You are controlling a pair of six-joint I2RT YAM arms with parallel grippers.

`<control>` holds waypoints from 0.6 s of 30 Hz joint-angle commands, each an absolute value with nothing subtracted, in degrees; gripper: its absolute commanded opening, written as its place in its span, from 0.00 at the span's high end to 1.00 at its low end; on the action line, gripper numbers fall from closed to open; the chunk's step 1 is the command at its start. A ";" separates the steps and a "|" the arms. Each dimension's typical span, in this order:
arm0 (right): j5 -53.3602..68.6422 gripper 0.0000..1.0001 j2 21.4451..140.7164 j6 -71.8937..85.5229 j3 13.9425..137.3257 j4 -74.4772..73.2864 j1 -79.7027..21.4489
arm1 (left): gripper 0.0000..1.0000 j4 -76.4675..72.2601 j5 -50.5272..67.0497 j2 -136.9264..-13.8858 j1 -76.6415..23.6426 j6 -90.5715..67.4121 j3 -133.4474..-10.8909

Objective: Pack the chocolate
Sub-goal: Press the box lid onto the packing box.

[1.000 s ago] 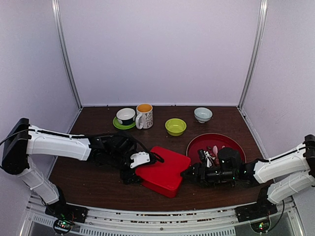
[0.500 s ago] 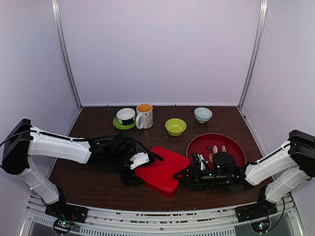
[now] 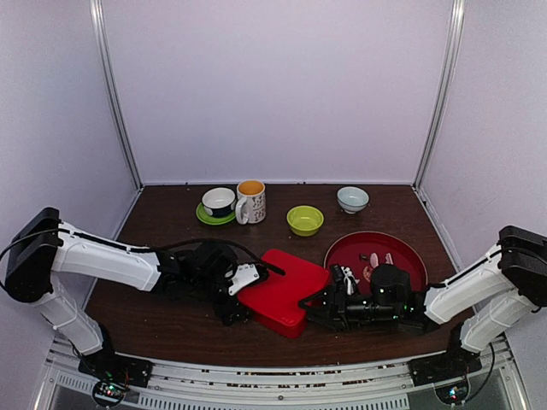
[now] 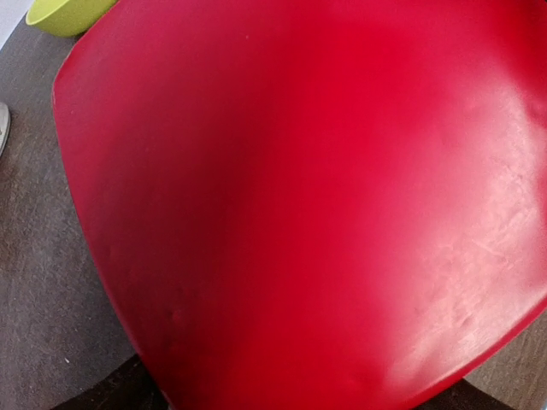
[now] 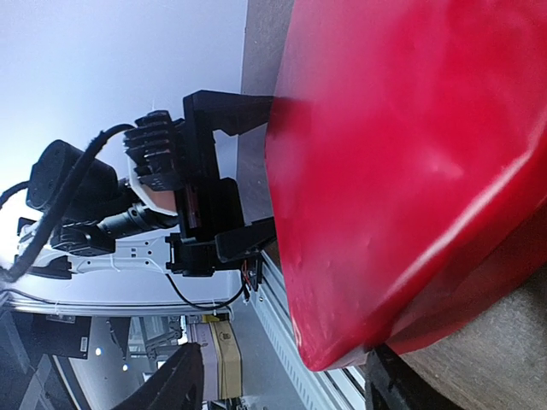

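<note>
Wide brown desk (image 3: 171,320), and everything is happening at its middle. The red box (image 3: 282,289) is lying closed under its lid (image 4: 299,196), its long axis running roughly left to right across the near side, and an arm is reaching in at each end. Just behind the box's right end the round red tray (image 3: 406,249) is sitting, carrying some small bits too tiny to name from above.

The left fingers (image 5: 224,109) are standing spread wide, one on each side of the box's left end and right up against its edge. Whether they are pressing in, I cannot tell. The right fingers (image 5: 181,380) are sitting apart with the box's near right corner between them, and I cannot tell if they are biting.

Now the chocolate: none is showing in any view. My read is that it is lying either under that lid or on the tray. So the lid is the crux, sitting between both sets of fingers and the inside. If it is the tray, the right arm is nearer, with the tray lying just behind its wrist.
</note>
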State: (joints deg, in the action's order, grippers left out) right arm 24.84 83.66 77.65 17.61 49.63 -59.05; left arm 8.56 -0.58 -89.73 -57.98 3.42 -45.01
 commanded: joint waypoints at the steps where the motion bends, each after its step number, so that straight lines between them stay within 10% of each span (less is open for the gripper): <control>1: 24.34 0.36 84.99 77.23 17.89 62.14 -59.78 | 0.05 -3.48 -2.15 -89.61 -59.62 -2.49 -43.21; 18: 20.51 0.39 96.15 72.80 16.64 76.96 -59.56 | 0.05 -4.09 -5.87 -91.02 -62.88 -3.37 -43.04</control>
